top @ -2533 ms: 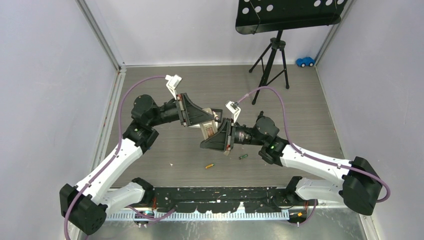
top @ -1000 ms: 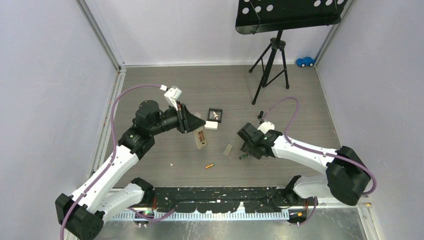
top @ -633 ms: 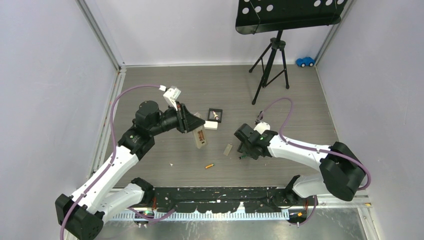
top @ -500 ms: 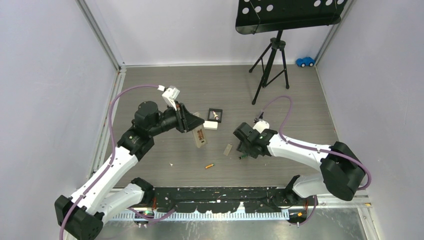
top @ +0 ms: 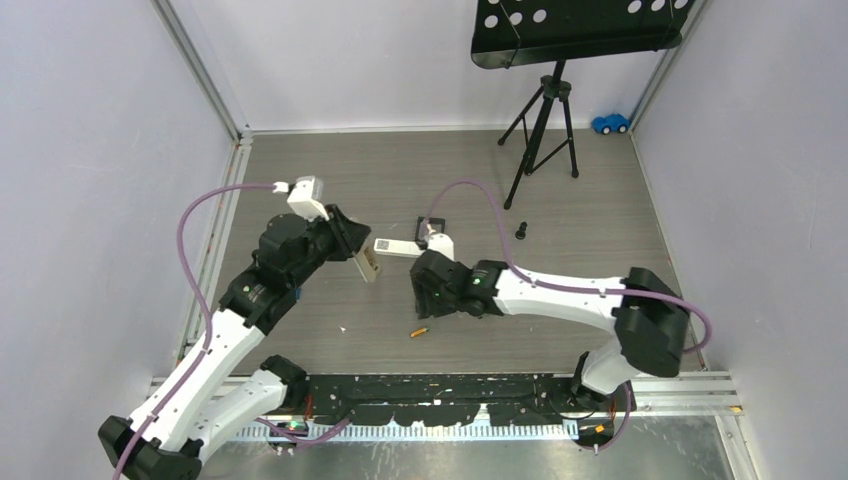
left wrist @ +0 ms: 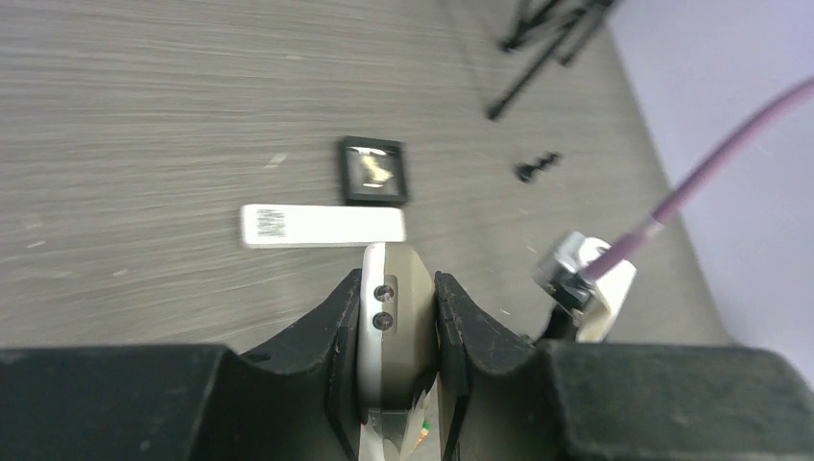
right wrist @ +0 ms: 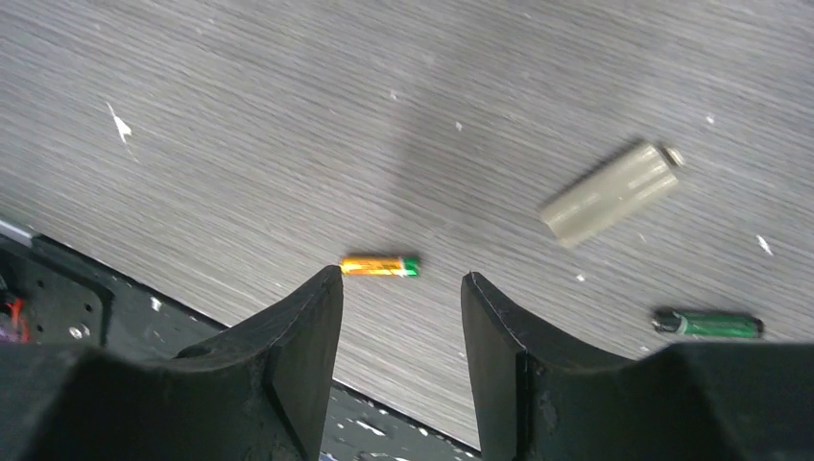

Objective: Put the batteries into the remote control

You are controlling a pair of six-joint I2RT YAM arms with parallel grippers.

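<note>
Near edge of the counter (top: 330, 190): an orange battery (right wrist: 380, 265) is seen lying flat, long axis roughly left-right. The right fingers (right wrist: 307, 327), the closer pair, are spread and empty above it. The battery is lined up with their gap, but its length runs finger to finger, so a wrist turn is judged necessary. Farther left, the remote control (left wrist: 392, 336) is clamped between the left fingers (left wrist: 346, 317).

Robot lab: walled test enclosure (top: 100, 150)

A black music stand (top: 580, 45) and blue toy car (top: 609, 123) sit by the far wall, and a short white remote (top: 397, 248) lies beside a black square tray (top: 430, 228).
</note>
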